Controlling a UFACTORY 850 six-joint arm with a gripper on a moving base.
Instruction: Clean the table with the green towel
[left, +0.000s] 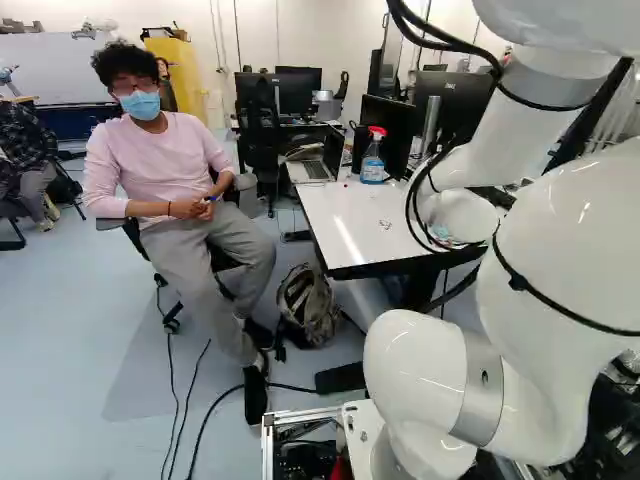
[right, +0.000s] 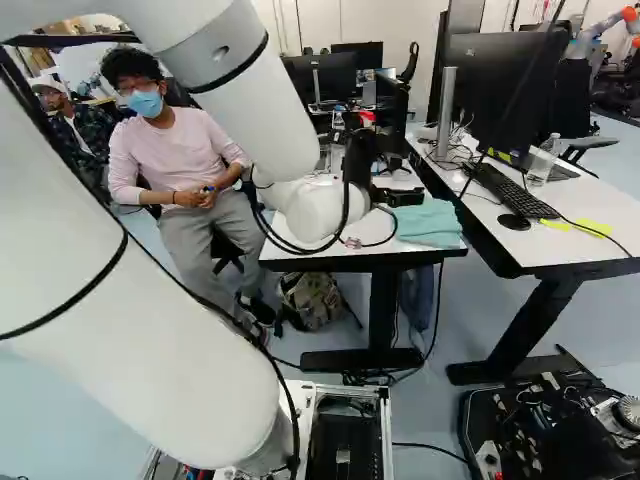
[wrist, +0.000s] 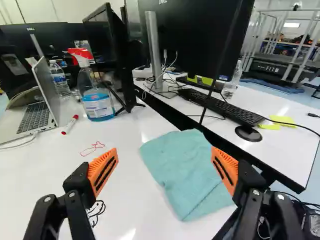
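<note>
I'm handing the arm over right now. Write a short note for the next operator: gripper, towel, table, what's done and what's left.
Gripper: open, nothing held, over the near table.
Green towel: lying on the white table ahead of the gripper, by the edge next to the neighbouring desk.
Marks: red drawing and black drawing on the tabletop.
Also on it: spray bottle, red-and-white marker, laptop.
Done: no wiping shows; both drawings are there.
Left: grip the towel, wipe off the drawings.
</note>
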